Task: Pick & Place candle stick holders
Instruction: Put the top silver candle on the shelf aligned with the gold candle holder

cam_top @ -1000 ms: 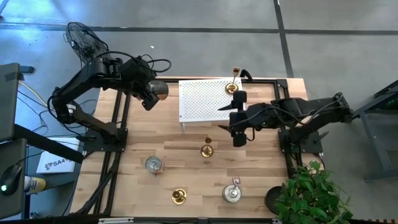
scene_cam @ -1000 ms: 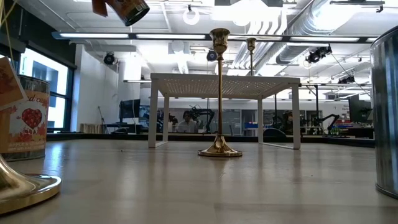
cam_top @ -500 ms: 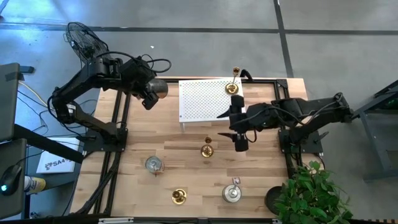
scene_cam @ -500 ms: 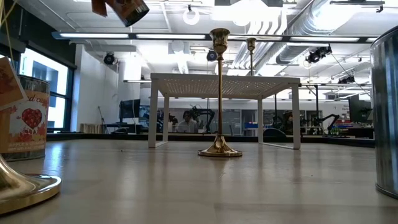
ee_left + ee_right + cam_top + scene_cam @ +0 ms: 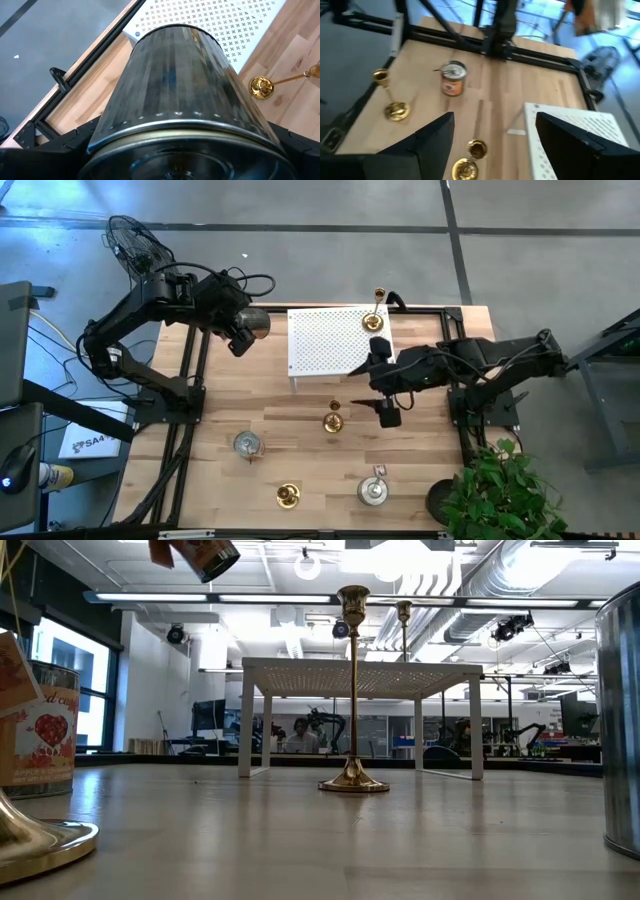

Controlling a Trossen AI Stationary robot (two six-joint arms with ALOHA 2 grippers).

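The left gripper [image 5: 243,332] is clamping a metal can [image 5: 175,90] between its fingers, raised beside the white rack [image 5: 325,340]. The right gripper [image 5: 385,412] is hanging spread and empty near a gold candlestick [image 5: 333,420].

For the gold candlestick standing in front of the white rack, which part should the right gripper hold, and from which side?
Probably the thin stem of the gold candlestick, taken from the side. It stands upright on a wide round base, and its stem is slim enough for the open fingers. The right gripper hovers just to its right, so coming in from there looks shortest.
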